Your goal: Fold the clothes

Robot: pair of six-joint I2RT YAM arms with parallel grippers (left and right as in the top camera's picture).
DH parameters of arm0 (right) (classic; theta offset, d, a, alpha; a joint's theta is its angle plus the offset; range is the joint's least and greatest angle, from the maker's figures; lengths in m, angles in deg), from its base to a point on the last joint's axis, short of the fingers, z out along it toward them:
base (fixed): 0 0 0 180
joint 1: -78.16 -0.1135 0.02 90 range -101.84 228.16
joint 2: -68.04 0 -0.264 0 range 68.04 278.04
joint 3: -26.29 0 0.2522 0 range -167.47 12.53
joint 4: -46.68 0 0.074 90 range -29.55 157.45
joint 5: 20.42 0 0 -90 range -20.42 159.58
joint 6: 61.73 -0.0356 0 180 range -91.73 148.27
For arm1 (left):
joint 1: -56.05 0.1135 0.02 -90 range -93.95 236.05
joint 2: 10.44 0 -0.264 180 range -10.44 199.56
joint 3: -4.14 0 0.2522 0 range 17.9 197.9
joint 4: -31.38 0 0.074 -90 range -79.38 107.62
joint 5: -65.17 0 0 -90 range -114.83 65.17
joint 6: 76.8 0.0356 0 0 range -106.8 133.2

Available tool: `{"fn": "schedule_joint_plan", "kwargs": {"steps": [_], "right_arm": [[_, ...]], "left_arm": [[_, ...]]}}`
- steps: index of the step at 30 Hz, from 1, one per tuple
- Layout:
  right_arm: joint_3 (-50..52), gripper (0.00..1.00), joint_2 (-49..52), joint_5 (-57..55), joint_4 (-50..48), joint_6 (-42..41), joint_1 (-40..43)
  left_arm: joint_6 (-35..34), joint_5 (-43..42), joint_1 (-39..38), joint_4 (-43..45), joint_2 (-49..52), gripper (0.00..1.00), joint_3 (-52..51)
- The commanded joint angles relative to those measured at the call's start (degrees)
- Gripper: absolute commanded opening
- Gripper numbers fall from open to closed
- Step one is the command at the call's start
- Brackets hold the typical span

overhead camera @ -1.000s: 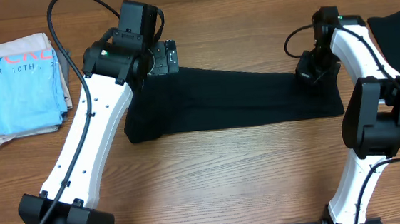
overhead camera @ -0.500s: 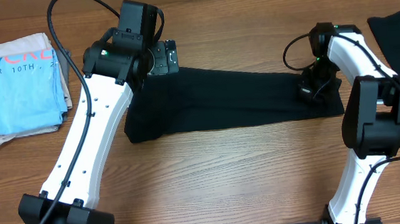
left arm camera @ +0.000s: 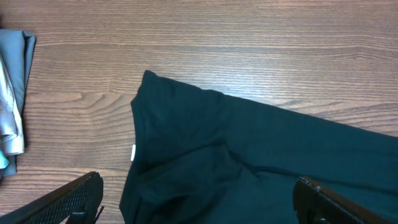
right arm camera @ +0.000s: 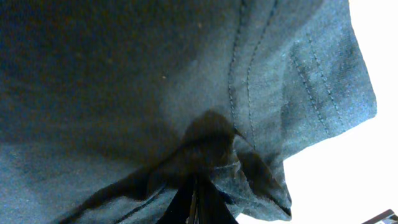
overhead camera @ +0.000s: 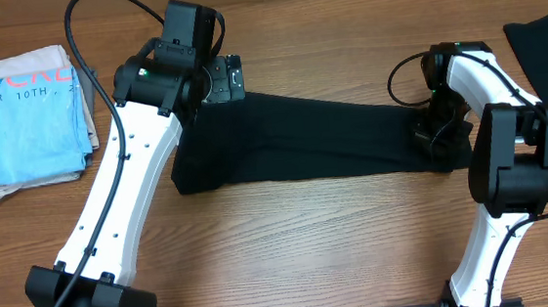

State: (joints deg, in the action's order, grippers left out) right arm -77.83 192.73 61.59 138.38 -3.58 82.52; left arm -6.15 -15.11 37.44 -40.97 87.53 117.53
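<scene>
Overhead, a black T-shirt [overhead camera: 312,141] lies folded into a long band across the middle of a wooden desk [overhead camera: 309,229], its left end wider than its right. The left claw [overhead camera: 227,80] hovers at the shirt's far-left corner with its two fingers spread wide and nothing between them. Its wrist camera looks down on that corner of dark cloth, a small white tag showing at the shirt's left edge. The right claw [overhead camera: 439,131] is down on the shirt's right end. Its wrist view shows the jaws closed tight on a pinch of the fabric, which bunches and creases around the tips, stitched hem lines running just above the grip. A folded light-blue T-shirt [overhead camera: 26,114] with printed lettering rests well to the left of the black shirt. A second black garment [overhead camera: 545,44] lies apart from it at the desk's right edge, beyond the right arm.
</scene>
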Motion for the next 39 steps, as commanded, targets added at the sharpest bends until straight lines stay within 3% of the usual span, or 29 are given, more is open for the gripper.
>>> {"fn": "schedule_joint_plan", "kwargs": {"steps": [1, 7, 13, 19, 30, 39], "right_arm": [[0.3, 0.04, -1.1, -0.7, 1.2, -1.2, -0.1], [0.3, 0.04, -1.2, -1.9, 6.3, -5.9, -0.2], [-0.2, 0.04, -5.1, -1.4, 6.1, -5.2, -0.7], [-0.6, 0.04, -15.1, 17.3, -4.5, 13.6, -4.1], [2.3, 0.04, -13.3, 17.0, -16.9, 16.1, -11.3], [9.2, 0.04, -11.6, 16.9, -27.0, 17.3, -12.1]], "left_arm": [[0.1, 1.0, 0.3, 0.1, 0.3, 1.00, -0.2], [0.1, 1.0, 0.3, 0.1, 0.3, 1.00, -0.2], [0.1, 1.0, 0.3, 0.1, 0.3, 1.00, -0.2], [0.1, 1.0, 0.3, 0.1, 0.3, 1.00, -0.2], [0.1, 0.9, 0.3, 0.1, 0.3, 1.00, -0.2], [0.1, 1.0, 0.3, 0.1, 0.3, 1.00, -0.2]]}}
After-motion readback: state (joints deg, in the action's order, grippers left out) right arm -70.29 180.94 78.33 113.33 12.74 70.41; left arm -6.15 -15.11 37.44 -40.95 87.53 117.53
